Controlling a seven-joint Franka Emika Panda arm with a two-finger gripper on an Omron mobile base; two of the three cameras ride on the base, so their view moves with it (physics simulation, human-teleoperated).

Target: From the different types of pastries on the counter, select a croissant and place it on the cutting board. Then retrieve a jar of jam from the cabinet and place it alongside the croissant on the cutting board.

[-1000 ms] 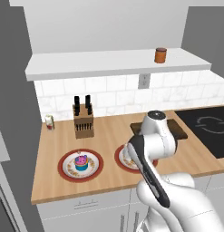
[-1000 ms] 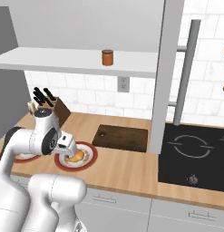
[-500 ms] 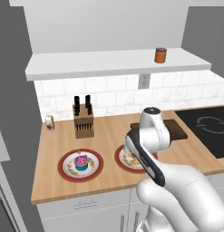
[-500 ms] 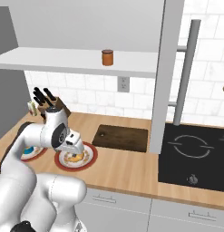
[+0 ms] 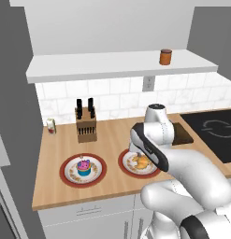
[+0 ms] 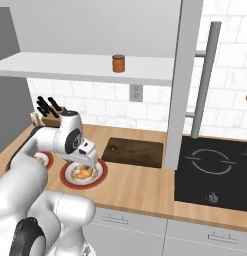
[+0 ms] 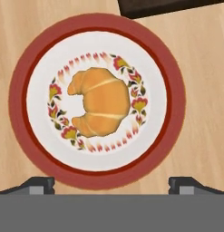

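The golden-brown croissant (image 7: 100, 102) lies in the middle of a red-rimmed flowered plate (image 7: 19, 113) on the light-wood counter (image 5: 107, 135). My gripper (image 7: 112, 183) hangs straight above that plate (image 6: 65, 176), open, with its fingertips (image 7: 41, 183) wide apart and nothing between them. The croissant (image 6: 82, 172) sits just below the hand. The dark-brown cutting board (image 6: 135, 151) lies bare to the right of the plate. The jar of jam (image 5: 165, 57), orange with a dark lid, stands on the white cabinet shelf (image 5: 112, 65). A blue-cased cupcake (image 5: 83, 167) sits on a second plate to the left.
A knife block (image 5: 86, 126) and a small white shaker (image 5: 51, 126) stand by the tiled back wall. The black stovetop (image 6: 215, 170) lies on the right. An open cabinet door hangs edge-on in view just right of the board.
The arm has shifted its hand only slightly over the croissant plate. The jaws have stayed open. Pastries, board and jar have not moved.
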